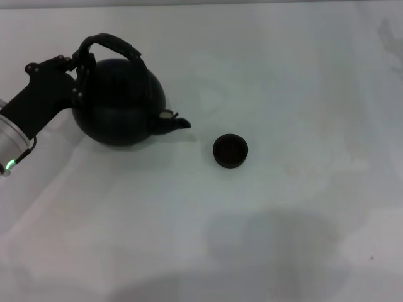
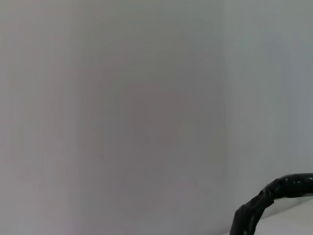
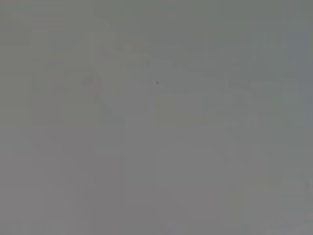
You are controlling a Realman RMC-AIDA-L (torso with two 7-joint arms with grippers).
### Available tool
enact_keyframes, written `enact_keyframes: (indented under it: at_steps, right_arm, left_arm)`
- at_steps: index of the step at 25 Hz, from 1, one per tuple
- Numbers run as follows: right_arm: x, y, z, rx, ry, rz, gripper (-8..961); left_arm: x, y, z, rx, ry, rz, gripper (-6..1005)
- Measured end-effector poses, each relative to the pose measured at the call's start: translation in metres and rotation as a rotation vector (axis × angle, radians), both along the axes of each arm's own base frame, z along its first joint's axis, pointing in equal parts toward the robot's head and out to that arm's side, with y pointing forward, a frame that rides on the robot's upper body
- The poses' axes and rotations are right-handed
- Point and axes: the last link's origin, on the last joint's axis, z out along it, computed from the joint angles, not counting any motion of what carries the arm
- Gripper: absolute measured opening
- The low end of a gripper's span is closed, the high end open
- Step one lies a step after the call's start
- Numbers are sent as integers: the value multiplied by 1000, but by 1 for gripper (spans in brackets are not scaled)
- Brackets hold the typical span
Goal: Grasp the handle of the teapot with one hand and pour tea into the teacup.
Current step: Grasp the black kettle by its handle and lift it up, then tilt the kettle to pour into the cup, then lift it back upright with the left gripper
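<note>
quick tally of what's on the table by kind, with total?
Teapots: 1, the black teapot, with the left claw at its handle
Teacups: 1, the dark teacup, standing apart off the spout
Total: 2

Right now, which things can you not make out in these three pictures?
- Left pincer: in the head view it sits at the handle of the teapot, black against black, so open or shut is unclear.
- Teacup: in the head view its dark inside hides any tea.
- Left wrist view: only a piece of the handle at the edge.
- Right pincer: in no view; the right wrist view is plain grey.
</note>
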Motion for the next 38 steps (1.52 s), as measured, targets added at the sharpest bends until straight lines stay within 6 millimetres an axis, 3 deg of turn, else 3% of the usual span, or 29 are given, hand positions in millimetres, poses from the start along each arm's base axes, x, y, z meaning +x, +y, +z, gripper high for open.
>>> enact_keyframes:
  at_steps: [6,17,27,38]
  right_arm:
    - [0,0,-1,0,2,-1,862]
    - [-3,3,-2,-5,2,1,861]
    - [0,0,-3,-9,6,-8,861]
    - [1,-2,-6,-11,14,-14,861]
  left_arm:
    - [5,6,4,11,7,-26,122]
    - [40,38,7,60,118,-186,121]
    - [53,40,3,46,160,-265,120]
    - [54,42,6,62,137,-261,119]
